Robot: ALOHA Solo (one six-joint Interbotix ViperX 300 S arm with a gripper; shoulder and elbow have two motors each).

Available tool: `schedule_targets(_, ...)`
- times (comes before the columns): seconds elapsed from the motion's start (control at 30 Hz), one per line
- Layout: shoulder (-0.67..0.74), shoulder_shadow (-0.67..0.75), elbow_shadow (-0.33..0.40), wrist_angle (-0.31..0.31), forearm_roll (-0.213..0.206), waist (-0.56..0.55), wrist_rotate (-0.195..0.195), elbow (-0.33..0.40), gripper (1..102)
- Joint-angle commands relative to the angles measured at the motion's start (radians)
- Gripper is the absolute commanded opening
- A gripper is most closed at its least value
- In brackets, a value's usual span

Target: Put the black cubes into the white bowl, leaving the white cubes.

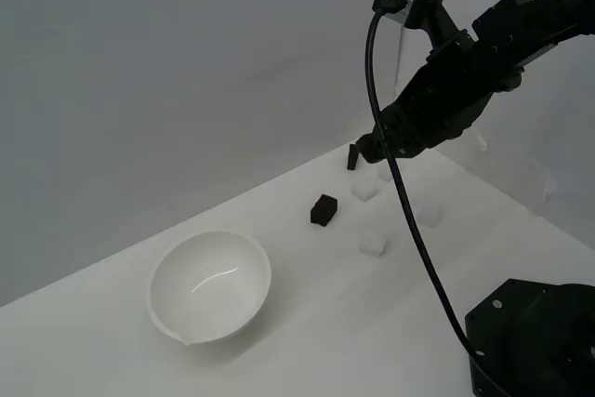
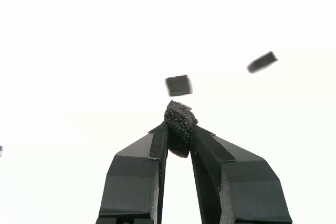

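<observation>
Now the gripper is clamped on one black cube, two more black cubes on the table, white bowl well apart.

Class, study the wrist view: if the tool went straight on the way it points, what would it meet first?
Probably the loose black cube just beyond the tool, which is shut on the held black cube; depth is unclear.

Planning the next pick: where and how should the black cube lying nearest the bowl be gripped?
Probably from straight above, jaws closing on two opposite flat sides of the black cube. It sits alone on the table, with white cubes apart from it.
</observation>
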Motion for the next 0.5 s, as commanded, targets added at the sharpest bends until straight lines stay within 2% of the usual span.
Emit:
schedule_targets(0.0, 0.015, 0.014, -0.035, -0.005, -0.020, -0.095, -0.012, -0.029, 3)
schedule_targets(0.27, -0.067, -0.067, -0.098, -0.083, -0.018, -0.333, -0.101, -0.094, 2)
schedule_targets(0.47, -0.172, -0.173, -0.153, -0.140, -0.018, -0.448, -0.114, -0.146, 2)
